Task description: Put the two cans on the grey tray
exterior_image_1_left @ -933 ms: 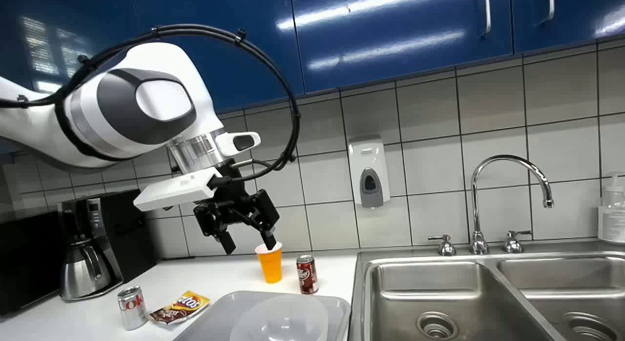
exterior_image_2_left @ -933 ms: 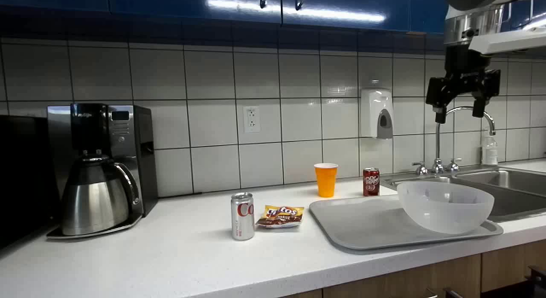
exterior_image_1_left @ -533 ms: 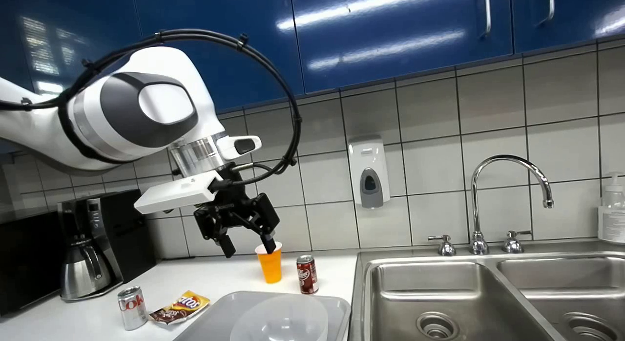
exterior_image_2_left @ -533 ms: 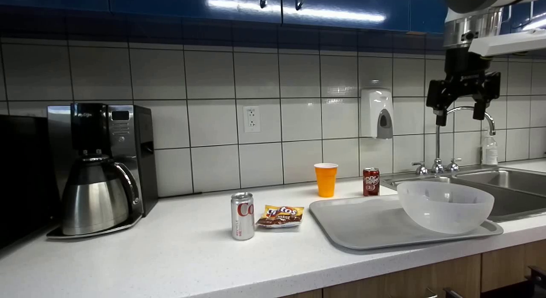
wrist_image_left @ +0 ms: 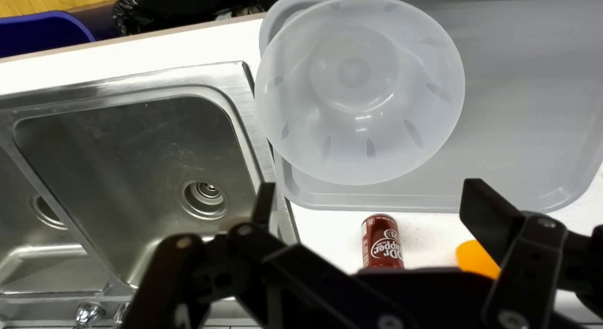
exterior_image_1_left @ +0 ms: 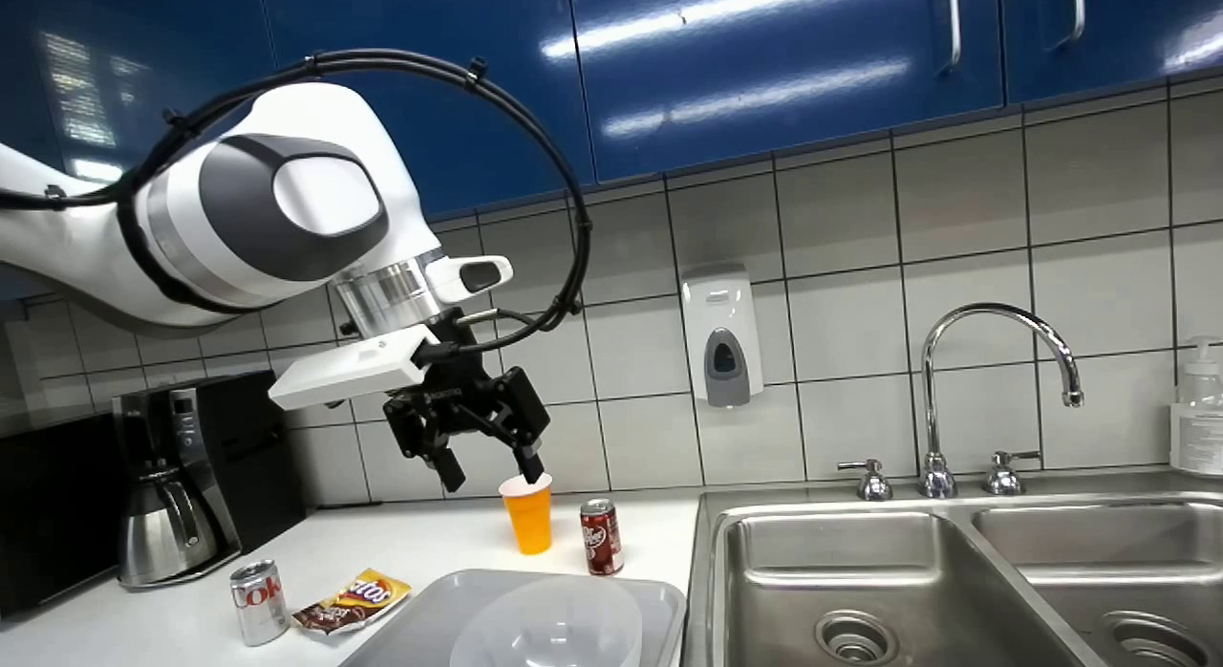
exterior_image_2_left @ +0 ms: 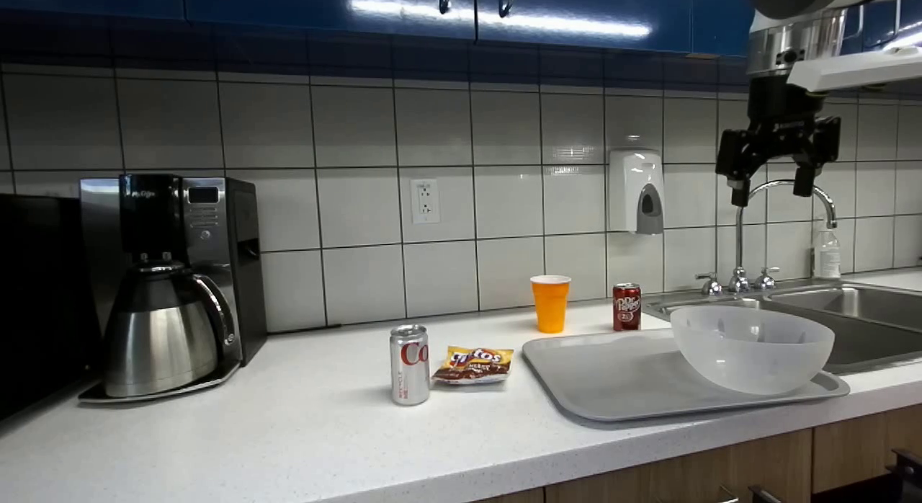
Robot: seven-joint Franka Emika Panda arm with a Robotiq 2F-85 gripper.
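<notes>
1. In an exterior view the claw (exterior_image_1_left: 488, 472) hangs in midair, spread wide, tips down. From this angle one tip overlaps the rim of the cup (exterior_image_1_left: 530, 522).

2. Same shot, cans: the silver can (exterior_image_1_left: 259, 603) stands upright on the counter (exterior_image_1_left: 186, 614) at the left, chip bag (exterior_image_1_left: 354, 602) lying just to its right. The red can (exterior_image_1_left: 601, 536) is upright too, further right, just past the far edge of the tray (exterior_image_1_left: 437, 613), with the cup to its left.

3. There's a bowl (exterior_image_1_left: 549, 629) sitting on the tray, and a sink (exterior_image_1_left: 831, 552) off to the right.

4. In an exterior view with an outlet (exterior_image_2_left: 425, 201) on the wall, the claw's up at the right, well above the counter, partly covering the faucet (exterior_image_2_left: 740, 247). Spread here as well.

5. Chip bag sits between the silver can and the tray, bowl's on the tray's right end, and the red can's by its far edge, near the sink. Both cans are on the counter, outside the tray.

6. Wrist view's turned around, near counter edge at the top. The fingers (wrist_image_left: 487, 211) are well apart, red can showing in the gap between them, lower down. One finger hides part of the cup.
</notes>
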